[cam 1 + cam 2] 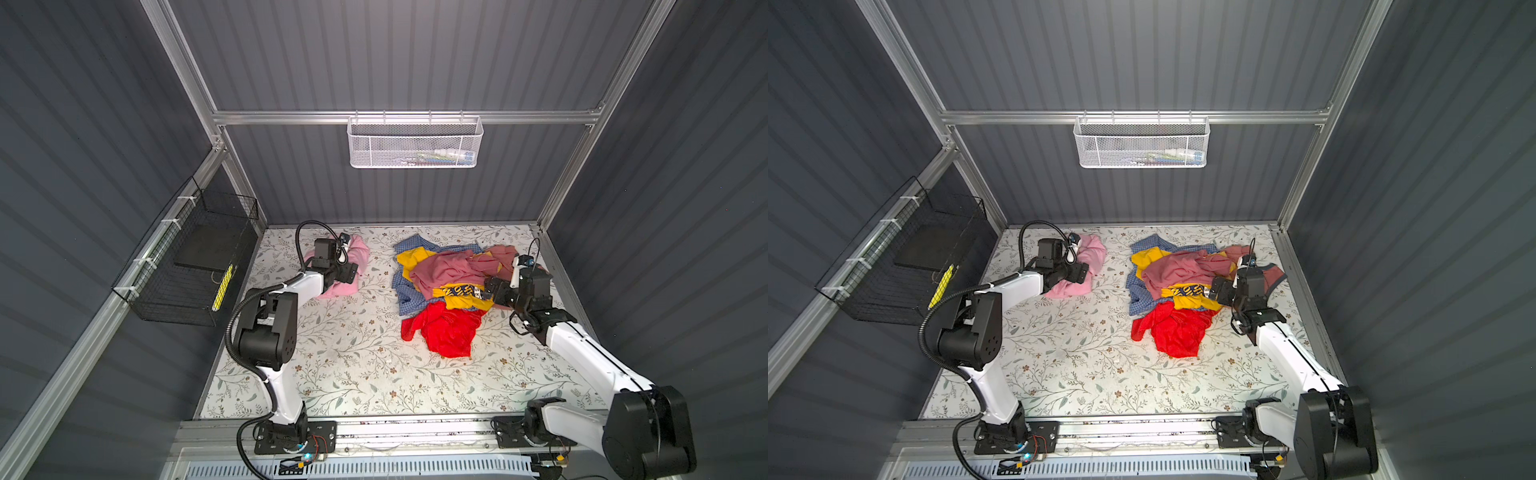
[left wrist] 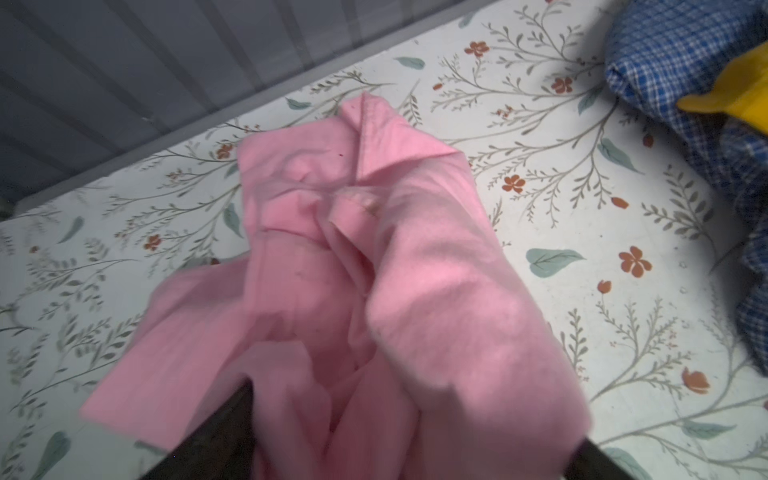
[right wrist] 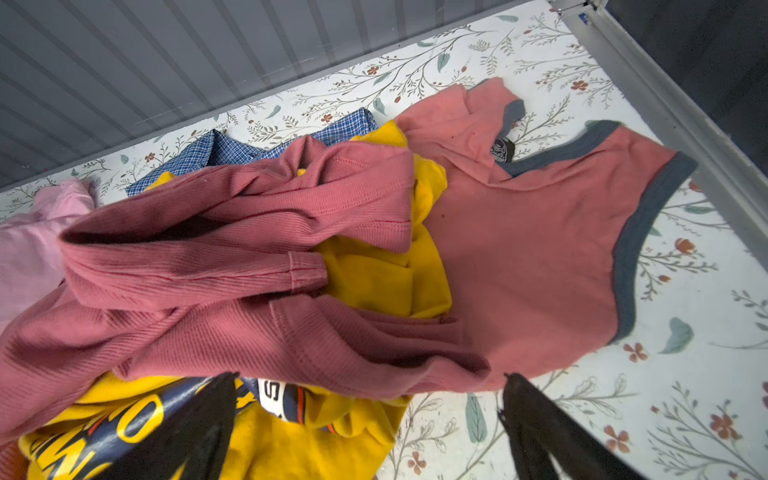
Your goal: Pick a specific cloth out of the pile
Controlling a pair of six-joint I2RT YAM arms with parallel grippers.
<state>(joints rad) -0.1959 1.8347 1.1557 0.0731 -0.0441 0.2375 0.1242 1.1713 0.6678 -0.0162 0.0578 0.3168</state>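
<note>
Pink cloth point(image 1: 357, 259) (crumpled) apart from pile point(image 1: 449, 282), left hand point(image 1: 347, 272) released, right hand point(image 3: 365, 419) spread.

Dark grey ribbed walls point(image 1: 395, 62) framed in aluminium rails point(image 1: 407, 117) enclose a floral-printed tabletop point(image 1: 353, 353). At twelve o'clock a white mesh basket point(image 1: 413, 143) hangs from the rail. At nine o'clock a black wire basket point(image 1: 187, 266) is mounted on the side wall.

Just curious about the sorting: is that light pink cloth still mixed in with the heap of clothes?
No, the light pink cloth lies alone on the table, apart from the pile.
</note>
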